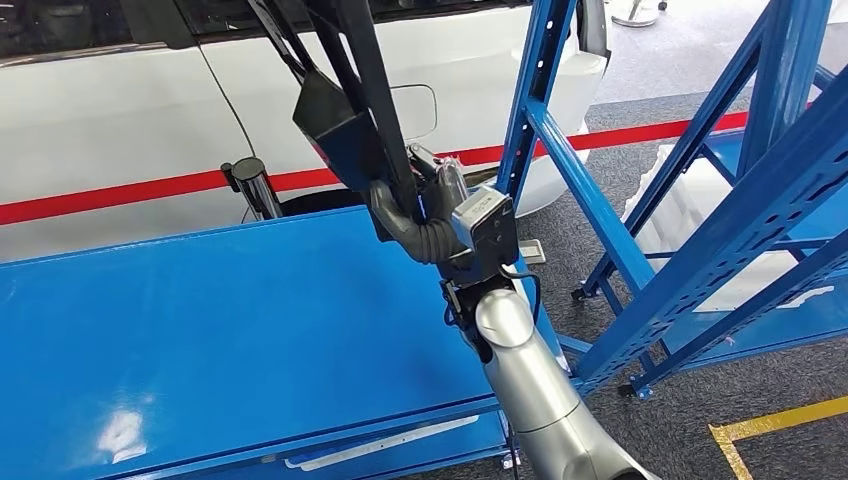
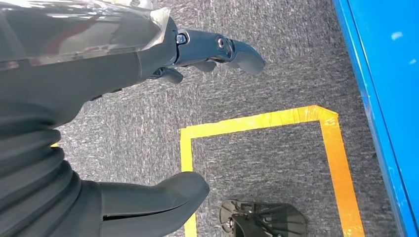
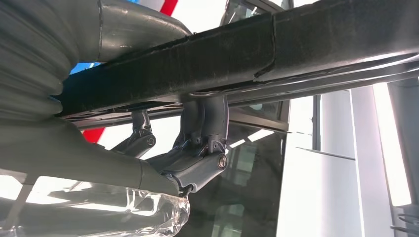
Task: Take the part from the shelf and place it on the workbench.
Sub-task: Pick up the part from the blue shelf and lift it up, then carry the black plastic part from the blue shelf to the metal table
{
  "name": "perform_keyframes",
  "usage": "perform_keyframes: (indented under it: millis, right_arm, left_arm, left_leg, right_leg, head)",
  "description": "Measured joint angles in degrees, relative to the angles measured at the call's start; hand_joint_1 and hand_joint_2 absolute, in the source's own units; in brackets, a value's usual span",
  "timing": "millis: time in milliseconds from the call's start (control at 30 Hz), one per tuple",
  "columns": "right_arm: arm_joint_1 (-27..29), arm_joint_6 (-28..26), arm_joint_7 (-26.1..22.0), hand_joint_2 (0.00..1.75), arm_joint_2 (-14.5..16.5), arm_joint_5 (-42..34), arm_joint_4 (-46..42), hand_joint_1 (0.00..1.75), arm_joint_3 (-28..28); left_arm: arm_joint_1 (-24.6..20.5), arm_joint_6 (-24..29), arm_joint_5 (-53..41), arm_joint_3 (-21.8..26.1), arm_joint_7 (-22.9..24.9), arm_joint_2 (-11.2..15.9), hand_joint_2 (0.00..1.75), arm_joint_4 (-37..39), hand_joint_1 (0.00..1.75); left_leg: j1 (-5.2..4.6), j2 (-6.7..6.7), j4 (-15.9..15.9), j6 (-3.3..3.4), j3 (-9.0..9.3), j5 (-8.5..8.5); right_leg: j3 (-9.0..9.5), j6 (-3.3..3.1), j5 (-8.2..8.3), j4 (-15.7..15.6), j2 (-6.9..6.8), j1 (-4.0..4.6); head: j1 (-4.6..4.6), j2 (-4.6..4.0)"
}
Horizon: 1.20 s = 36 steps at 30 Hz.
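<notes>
Above the blue table (image 1: 230, 330), my right hand (image 1: 425, 215) holds one long black part (image 1: 345, 100), raised clear of the table top. The part runs up and away from my hand toward the upper edge of the head view, with a wider black flap partway along it. In the right wrist view the part (image 3: 237, 54) lies straight across my palm as a dark, rough-surfaced strip, my thumb on one side of it and my darker fingers (image 3: 205, 128) hooked round the other; the grip is closed on it. Clear plastic film (image 3: 133, 210) is wrapped over the back of that hand.

My left hand (image 2: 163, 113) hangs over grey carpet (image 2: 276, 79), fingers (image 2: 217, 49) and thumb (image 2: 158, 197) apart, holding nothing. One yellow tape outline (image 2: 257, 121) is marked on the carpet below it, and an edge of blue metal (image 2: 380, 74) stands just beside that.

Counted in the head view: one table, one blue shelf (image 1: 720, 200) with slanted beams to my right, one white car (image 1: 130, 110) behind the table, one red stripe (image 1: 110, 195) running along behind the table, one yellow floor mark (image 1: 775, 425). A white moulded piece (image 1: 690, 215) lies on the shelf's lower level. No label, brand or writing can be read on any of these.
</notes>
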Motion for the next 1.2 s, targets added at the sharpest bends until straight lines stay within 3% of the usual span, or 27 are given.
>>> perform_keyframes:
  millis: [167, 233, 300, 333, 367, 400, 467, 500, 533, 667, 733, 800, 867, 900, 1000, 1033, 1133, 1200]
  right_arm:
    - [0.9, 0.1, -0.4, 1.75, -0.6, -0.3, -0.9, 1.75, 0.2]
    - [0.9, 0.0, -0.6, 1.75, -0.9, -0.4, -1.5, 1.75, 0.2]
    - [1.1, 0.0, -0.7, 1.75, -1.3, -0.5, -1.8, 1.75, 0.3]
    - [1.3, 0.0, -0.7, 1.75, -1.5, -0.5, -1.9, 1.75, 0.4]
    - [1.5, 0.0, -0.7, 1.75, -1.7, -0.5, -1.9, 1.75, 0.4]
    - [1.6, 0.0, -0.7, 1.75, -1.8, -0.5, -1.9, 1.75, 0.4]
    - [1.6, 0.0, -0.7, 1.75, -2.0, -0.5, -2.1, 1.75, 0.5]
    - [1.6, 0.0, -0.7, 1.75, -2.1, -0.5, -2.2, 1.75, 0.6]
    - [1.6, -0.1, -0.7, 1.75, -2.1, -0.6, -2.4, 1.75, 0.6]
    - [1.9, -0.5, -0.8, 1.75, -2.3, -1.3, -3.2, 1.75, 0.7]
    - [2.0, -0.7, -1.0, 1.75, -2.4, -1.8, -3.8, 1.75, 0.9]
    - [2.3, -1.0, -1.4, 1.75, -2.4, -2.3, -4.1, 1.75, 1.0]
    - [2.9, -1.2, -1.9, 1.75, -2.5, -2.7, -4.3, 1.75, 1.0]
    - [3.2, -1.4, -2.2, 1.75, -2.5, -2.6, -4.5, 1.75, 1.0]
    - [3.8, -2.2, -2.8, 1.75, -2.7, -1.9, -5.6, 1.75, 1.0]
    - [4.0, -2.5, -3.0, 1.75, -2.7, -1.7, -6.0, 1.75, 1.0]
    - [4.8, -3.2, -3.3, 1.75, -2.9, -1.5, -7.2, 1.75, 0.9]
    - [5.6, -3.4, -3.4, 1.75, -3.1, -1.4, -7.9, 1.75, 0.6]
  left_arm:
    - [0.0, -0.3, 0.0, 0.2, -0.3, 0.0, 1.75, 0.0, 0.0]
    - [0.0, -0.4, -0.1, 0.2, -0.3, -0.1, 1.75, 0.0, 0.0]
    - [0.0, -0.4, -0.2, 0.2, -0.3, -0.3, 1.75, 0.0, 0.0]
    - [0.0, -0.5, -0.3, 0.2, -0.3, -0.3, 1.75, 0.0, 0.0]
    - [0.0, -0.5, -0.3, 0.2, -0.3, -0.4, 1.75, 0.0, 0.0]
    - [0.0, -0.5, -0.3, 0.2, -0.3, -0.4, 1.75, 0.0, 0.0]
    - [0.0, -0.5, -0.3, 0.2, -0.3, -0.5, 1.75, 0.0, 0.0]
    - [-0.1, -0.5, -0.3, 0.2, -0.3, -0.5, 1.75, 0.0, 0.0]
    - [-0.1, -0.5, -0.3, 0.2, -0.3, -0.4, 1.75, 0.0, 0.0]
    - [-0.1, -0.8, -0.4, 0.2, -0.1, -0.4, 1.75, 0.1, 0.0]
    - [-0.1, -1.0, -0.4, 0.2, 0.0, -0.4, 1.75, 0.1, 0.0]
    - [-0.2, -1.0, -0.2, 0.2, 0.0, -0.4, 1.75, 0.1, 0.0]
    - [-0.2, -1.0, -0.1, 0.2, 0.0, -0.4, 1.75, 0.1, 0.0]
    - [-0.2, -1.0, 0.0, 0.2, 0.0, -0.4, 1.75, 0.1, 0.0]
    - [-0.5, -1.0, 0.1, 0.2, 0.0, -0.2, 1.75, 0.0, 0.0]
    - [-0.6, -1.0, 0.2, 0.2, -0.1, -0.2, 1.75, 0.0, 0.0]
    - [-0.9, -0.9, 0.6, 0.3, -0.4, -0.2, 1.75, 0.0, 0.0]
    - [-0.9, -0.9, 0.8, 0.5, -0.4, -0.3, 1.75, 0.0, 0.0]
  left_leg:
    - [0.11, 0.14, -1.0, 1.24, 0.35, 1.23]
    - [0.52, 0.38, -2.0, 1.57, 0.54, 2.02]
    - [0.57, 0.45, -2.0, 1.61, 0.24, 2.25]
    - [0.64, 0.46, -2.0, 1.49, 0.11, 2.33]
    - [0.76, 0.46, -2.0, 1.34, 0.01, 2.4]
    - [0.97, 0.45, -1.8, 1.1, -0.08, 2.42]
    - [1.35, 0.38, -0.9, 0.31, -0.49, 2.11]
    - [1.42, 0.3, -0.2, -0.19, -0.89, 1.87]
    - [1.42, 0.21, 0.4, -0.67, -1.34, 1.74]
    - [1.76, 0.1, 1.3, -2.04, -2.56, 1.51]
    - [1.93, 0.18, 5.0, -2.36, -4.15, -1.67]
    - [1.91, 0.19, 12.3, -2.52, -6.94, -6.33]
    - [1.91, 0.19, 16.5, -2.36, -8.02, -8.3]
    - [1.86, 0.19, 15.5, -2.09, -6.92, -7.74]
    - [1.27, 0.26, 4.6, -0.65, 0.33, -4.38]
    - [0.93, 0.3, 2.1, -0.25, 1.72, -3.81]
    - [0.15, 0.27, 0.7, 0.52, 1.63, -2.53]
    - [0.21, 0.52, -0.3, 1.02, 1.18, -0.57]
  right_leg:
    - [-0.44, 0.79, -0.06, 0.4, -0.06, -0.02]
    - [-2.59, 0.65, -2.47, 4.8, -0.15, -0.03]
    - [-6.0, 0.69, -5.61, 12.6, -0.17, -0.4]
    - [-7.16, 1.03, -6.44, 15.4, -0.19, -0.67]
    - [-7.28, 1.59, -6.38, 16.0, -0.22, -0.98]
    - [-6.2, 2.37, -5.42, 14.2, -0.27, -1.33]
    - [-2.04, 3.9, -2.73, 6.5, -0.38, -1.98]
    - [-0.44, 4.11, -1.83, 3.4, -0.24, -2.11]
    - [0.34, 3.94, -1.45, 1.8, -0.08, -2.11]
    - [-0.49, 1.98, -0.79, 1.9, 0.2, -1.81]
    - [-1.14, 0.93, -0.16, 1.8, 0.11, -1.89]
    - [-2.1, 0.05, 0.49, 1.8, -0.02, -1.55]
    - [-3.18, -0.41, 1.26, 1.9, -0.12, -1.12]
    - [-3.69, -0.44, 1.69, 1.9, -0.13, -0.94]
    - [-4.8, -0.09, 3.08, 1.8, -0.13, -0.54]
    - [-4.93, 0.16, 3.47, 1.7, -0.2, -0.55]
    - [-4.86, 1.36, 4.67, 1.0, -0.42, -0.73]
    - [-5.56, 1.68, 3.91, 1.5, -0.46, -0.54]
  head:
    - [0.01, 0.0]
    - [0.06, 0.0]
    - [0.07, 0.0]
    - [0.07, 0.0]
    - [0.06, 0.0]
    - [0.06, 0.0]
    - [0.07, 0.0]
    - [0.04, 0.0]
    - [-0.01, 0.0]
    - [-0.16, 0.0]
    - [-0.19, 0.0]
    - [-0.21, 0.0]
    - [-0.21, 0.0]
    - [-0.21, 0.0]
    - [-0.16, 0.0]
    - [-0.15, 0.0]
    - [-0.14, 0.0]
    - [-0.14, 0.0]
